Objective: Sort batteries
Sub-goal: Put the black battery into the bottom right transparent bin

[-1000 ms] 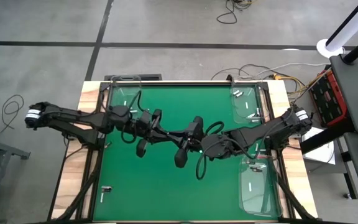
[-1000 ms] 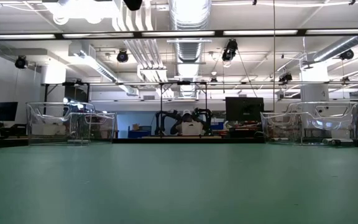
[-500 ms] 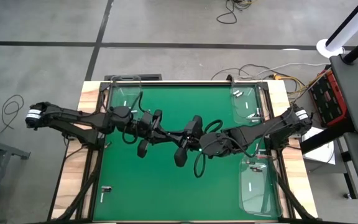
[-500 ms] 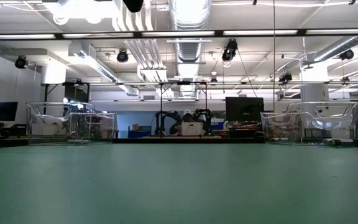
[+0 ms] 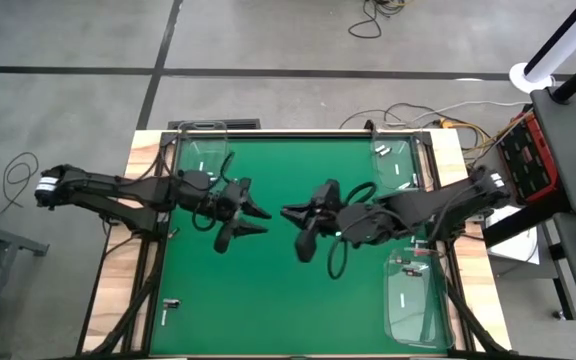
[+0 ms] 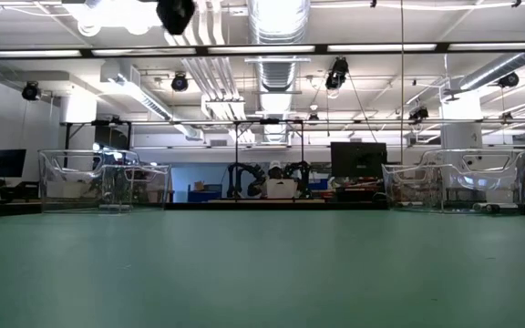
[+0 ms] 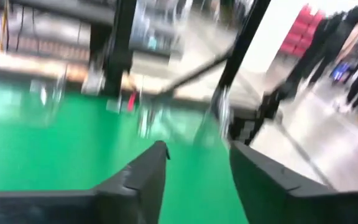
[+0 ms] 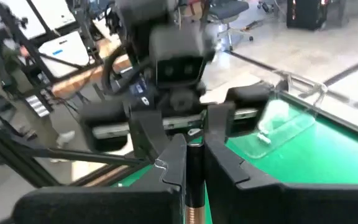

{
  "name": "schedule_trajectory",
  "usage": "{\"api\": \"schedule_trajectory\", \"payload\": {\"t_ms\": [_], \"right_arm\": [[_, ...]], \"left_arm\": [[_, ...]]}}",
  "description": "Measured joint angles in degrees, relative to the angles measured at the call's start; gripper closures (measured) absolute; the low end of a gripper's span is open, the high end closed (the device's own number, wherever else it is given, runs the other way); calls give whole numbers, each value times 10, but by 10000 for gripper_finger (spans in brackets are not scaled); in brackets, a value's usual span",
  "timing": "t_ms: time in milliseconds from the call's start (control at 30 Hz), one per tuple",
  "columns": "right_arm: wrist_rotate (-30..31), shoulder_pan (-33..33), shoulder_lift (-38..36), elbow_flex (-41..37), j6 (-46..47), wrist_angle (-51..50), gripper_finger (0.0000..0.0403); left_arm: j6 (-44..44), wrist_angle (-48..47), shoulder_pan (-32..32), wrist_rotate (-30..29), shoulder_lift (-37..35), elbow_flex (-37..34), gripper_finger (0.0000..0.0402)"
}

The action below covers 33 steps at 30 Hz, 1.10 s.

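- Right hand (image 5: 286,212): shown at the centre of the high view, above the green tabletop (image 5: 228,290). In the right wrist view it (image 8: 193,163) is seen clenched on one battery (image 8: 194,177), a dark cylinder with a copper-coloured end, held upright between the fingers.
- Left hand (image 5: 259,219): placed just left of centre in the high view, facing the right hand and close to it but apart from it. Its fingers are spread and nothing is held, as is confirmed in the left wrist view (image 7: 194,165).
- Work done, as judged: three whitish batteries (image 5: 391,170) are seen in the upper right tray (image 5: 408,150), and at least one (image 5: 401,299) in the lower right tray (image 5: 438,320). At least one battery can be made out in the upper left tray (image 5: 203,150).
- Work left, as judged: the held battery is yet to be placed in a tray, and two loose batteries (image 5: 171,302) lie on the tabletop at the lower left of the high view. The task is therefore judged to be well advanced but not finished.
- Writing: no brand, label or lettering can be read on the batteries, the trays or the arms in any view.
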Motion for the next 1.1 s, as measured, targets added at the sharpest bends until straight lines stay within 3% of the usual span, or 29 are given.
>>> {"api": "schedule_trajectory", "payload": {"t_ms": [200,333,400,533,667,800,933,1100], "right_arm": [[-33,71,-35,4,233,-298,377],[-104,158,-35,-10,444,-508,377],[-151,208,-26,-35,522,-556,377],[-227,294,-21,-103,605,-562,377],[-293,328,-21,-163,621,-554,377],[-324,333,-35,-229,555,-535,377],[-329,333,-49,-304,457,-450,377],[-358,334,-71,-394,411,-339,378]], "left_arm": [[-4,-215,-4,0,-33,-1,213],[-5,-259,-5,2,-43,-5,218],[-5,-255,-5,2,-46,-11,221],[-3,-241,-5,2,-47,-18,228],[-6,-225,-5,1,-41,-20,231],[-12,-207,-5,1,-33,-20,232],[-37,-205,-6,2,-30,-20,232],[-82,-217,-6,4,-37,-20,232]]}}
